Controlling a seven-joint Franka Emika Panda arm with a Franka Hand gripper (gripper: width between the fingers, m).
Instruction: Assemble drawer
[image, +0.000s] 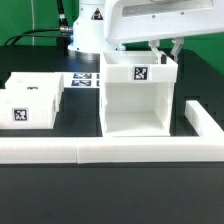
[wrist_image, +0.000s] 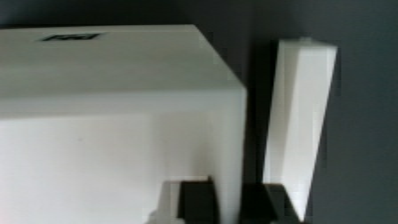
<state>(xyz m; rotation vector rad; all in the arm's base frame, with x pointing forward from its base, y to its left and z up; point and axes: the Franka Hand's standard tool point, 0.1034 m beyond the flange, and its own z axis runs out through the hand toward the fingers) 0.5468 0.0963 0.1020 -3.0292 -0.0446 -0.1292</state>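
Observation:
The drawer's white housing (image: 138, 100) stands in the middle with its open side toward the camera and a tag on top. In the wrist view the housing (wrist_image: 107, 120) fills most of the frame. My gripper (image: 167, 55) is at the housing's top back corner on the exterior view's right. In the wrist view my gripper (wrist_image: 228, 190) straddles the housing's side edge, with only a thin white strip of the housing between the two dark fingers (wrist_image: 192, 203). Two small white trays (image: 30, 100) with tags sit at the exterior view's left, apart from the gripper.
A long low white border bar (image: 100, 151) runs along the front. Another bar (image: 205, 118) runs close beside the housing on the exterior view's right, and also shows in the wrist view (wrist_image: 302, 110). The marker board (image: 86, 81) lies behind the trays.

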